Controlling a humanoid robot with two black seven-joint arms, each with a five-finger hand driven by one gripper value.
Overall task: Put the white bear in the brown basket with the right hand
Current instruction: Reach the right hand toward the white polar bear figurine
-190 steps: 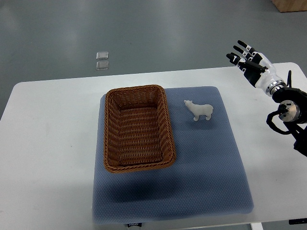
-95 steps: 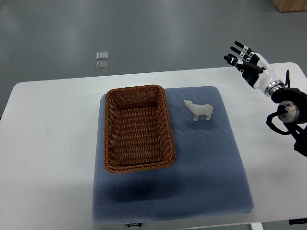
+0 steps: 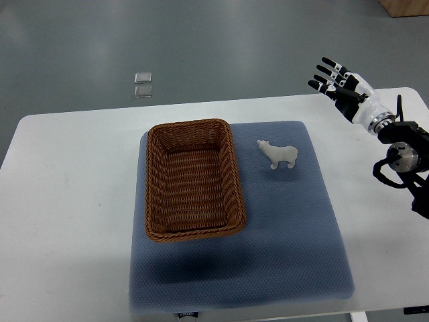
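- Your right robot hand (image 3: 338,84) hovers with fingers spread, empty, well apart from the white bear (image 3: 279,154).
- Bear stands just beside the brown basket (image 3: 192,180), so the transfer should be short.

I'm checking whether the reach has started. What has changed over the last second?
Only the right hand moved: it drifted a little to the left in the picture, fingers spread, holding nothing, well short of the white bear. The bear is untouched on the blue mat, beside the empty brown basket.
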